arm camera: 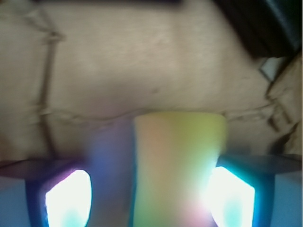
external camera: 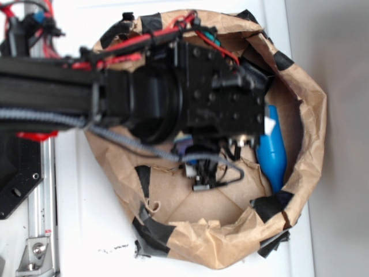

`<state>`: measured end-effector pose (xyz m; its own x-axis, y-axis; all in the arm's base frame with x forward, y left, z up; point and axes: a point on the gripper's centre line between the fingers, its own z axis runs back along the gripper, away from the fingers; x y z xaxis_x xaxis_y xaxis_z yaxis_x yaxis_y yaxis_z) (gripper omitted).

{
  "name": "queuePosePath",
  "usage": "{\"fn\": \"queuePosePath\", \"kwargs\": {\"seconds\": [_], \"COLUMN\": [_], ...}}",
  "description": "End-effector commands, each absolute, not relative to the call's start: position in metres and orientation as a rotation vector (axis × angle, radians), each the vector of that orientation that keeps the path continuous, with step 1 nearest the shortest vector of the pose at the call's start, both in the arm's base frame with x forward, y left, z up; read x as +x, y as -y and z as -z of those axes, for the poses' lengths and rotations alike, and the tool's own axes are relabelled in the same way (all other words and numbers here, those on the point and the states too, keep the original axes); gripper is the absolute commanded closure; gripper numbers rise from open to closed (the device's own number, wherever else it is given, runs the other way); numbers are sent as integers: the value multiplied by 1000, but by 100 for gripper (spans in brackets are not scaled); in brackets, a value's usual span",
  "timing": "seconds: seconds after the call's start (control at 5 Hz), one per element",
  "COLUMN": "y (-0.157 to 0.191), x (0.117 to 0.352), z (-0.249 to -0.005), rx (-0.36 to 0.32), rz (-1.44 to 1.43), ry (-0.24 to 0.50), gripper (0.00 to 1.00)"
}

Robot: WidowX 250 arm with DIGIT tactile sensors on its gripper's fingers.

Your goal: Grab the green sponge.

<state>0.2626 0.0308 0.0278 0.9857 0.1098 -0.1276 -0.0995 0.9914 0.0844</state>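
no readable text, labels, brands, numbers or signs in either view

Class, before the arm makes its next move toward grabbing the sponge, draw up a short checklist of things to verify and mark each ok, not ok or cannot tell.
1. Green sponge between the fingers: ok.
2. Fingers touching the sponge: cannot tell, blurred.
3. Sponge upright: ok, it appears so.
4. Blue bottle out of the gripper: ok in the wrist view.
5. Paper wall away from the arm: cannot tell.
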Motion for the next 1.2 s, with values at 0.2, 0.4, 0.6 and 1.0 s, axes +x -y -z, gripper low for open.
{"fn": "queuePosePath", "kwargs": {"seconds": [0.2, 0.4, 0.6, 1.0], "y": [-27, -14, -6, -3], "x": [269, 273, 274, 270], "z": [-80, -131, -182, -195], "rx": [71, 96, 52, -41], "rz": [31, 21, -84, -170], "ry": [-87, 63, 103, 45], "gripper": [100, 100, 100, 100]}}
